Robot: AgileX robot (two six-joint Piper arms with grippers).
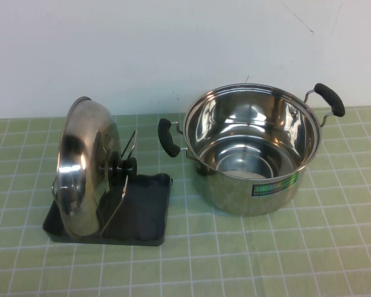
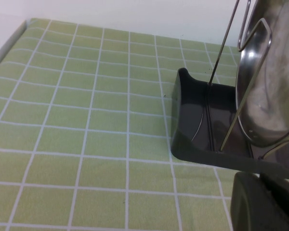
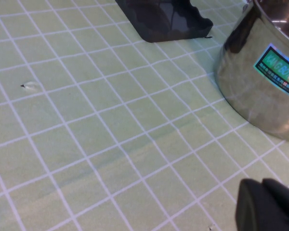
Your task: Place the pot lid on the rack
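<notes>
The pot lid [image 1: 86,167] stands on edge in the rack [image 1: 145,210], held between the wire uprights, with its black knob [image 1: 120,168] facing the pot. No arm shows in the high view. In the left wrist view, my left gripper [image 2: 267,204] is shut and empty, well above the cloth just off the rack's [image 2: 197,115] near edge, with the lid [image 2: 269,96] standing above it. In the right wrist view, my right gripper [image 3: 265,207] is shut and empty over the cloth in front of the pot.
The deep steel pot [image 1: 253,148] with two black handles and a green label stands right of the rack and also shows in the right wrist view [image 3: 260,82]. A corner of the rack [image 3: 164,19] shows there too. Green checked cloth covers the table; a white wall stands behind.
</notes>
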